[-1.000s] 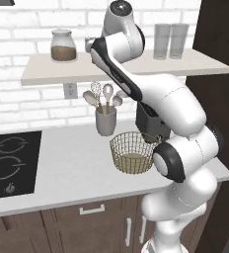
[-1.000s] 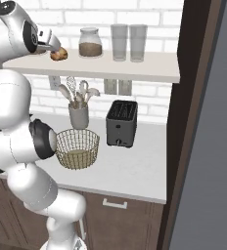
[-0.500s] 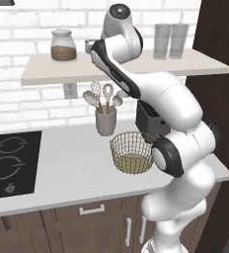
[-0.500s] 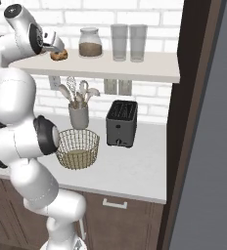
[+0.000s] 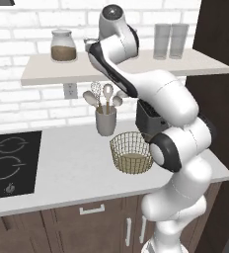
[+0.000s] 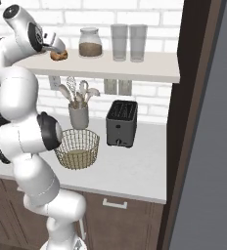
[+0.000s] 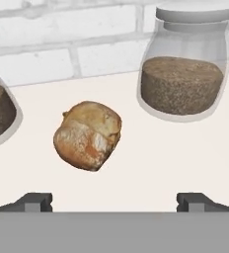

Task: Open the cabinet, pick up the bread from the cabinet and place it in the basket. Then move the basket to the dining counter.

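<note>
Two dark fingertips of the gripper (image 7: 114, 200) stand wide apart and empty, framing the small golden-brown bread roll (image 7: 88, 135) at eleven o'clock on the pale shelf plank (image 7: 136, 163), apparently lining up a grasp.

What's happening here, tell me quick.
The robot arm has reached up to the wall shelf, and its open gripper is pointed at the bread roll, which lies on the shelf between two brown-filled glass jars. The fingertips stand wide apart and short of the roll, so nothing is held yet. The wire basket sits empty on the worktop below, beside the utensil cup and the toaster.
</note>
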